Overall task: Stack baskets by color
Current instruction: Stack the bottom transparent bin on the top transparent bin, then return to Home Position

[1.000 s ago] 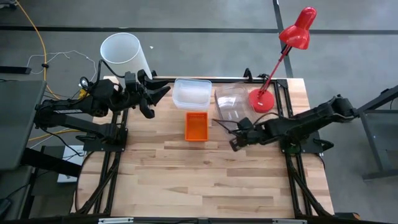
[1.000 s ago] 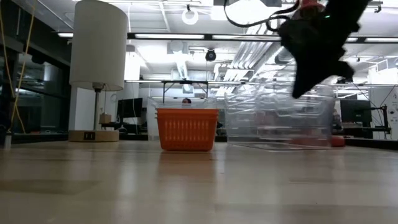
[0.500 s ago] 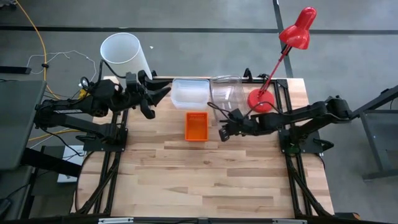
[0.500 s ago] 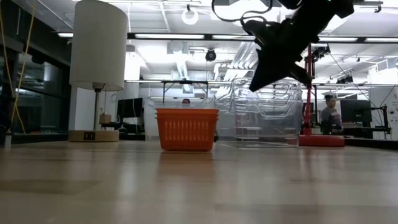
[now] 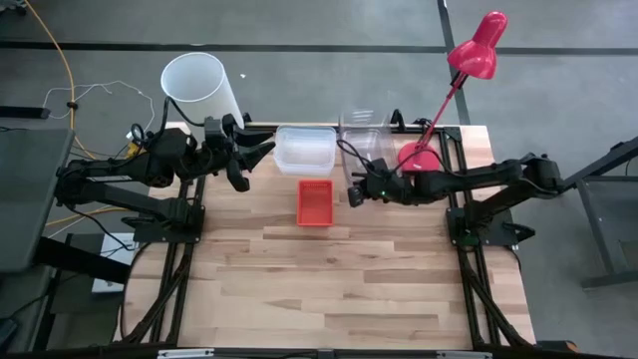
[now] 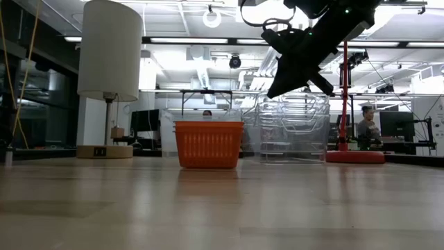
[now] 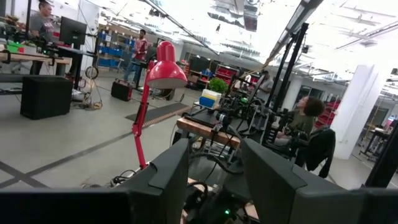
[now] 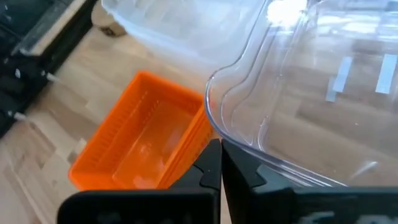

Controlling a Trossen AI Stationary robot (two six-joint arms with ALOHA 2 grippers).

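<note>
Progress check, view by view.

High view: orange basket (image 5: 315, 201) sits alone mid-counter (image 5: 329, 289), apparently nested already, though you can't count layers from here. Whitish bin stack (image 5: 305, 150) is at the back edge. Right gripper (image 5: 355, 189) is clamped on the rim of the tall clear bin (image 5: 364, 139), which sits just right of that stack. Left gripper (image 5: 242, 160) waits near the white lamp shade (image 5: 199, 88), jaws partly apart, nothing in them.

Low view: tall clear bin looks lifted or tilted beside the orange basket.

Left wrist view: jaws empty.

Right wrist view: jaws pinched on the clear rim; orange basket just beyond.

Left to do, I'd say: seat this bin on its own clear stack, right of the whitish one, then let go.
</note>
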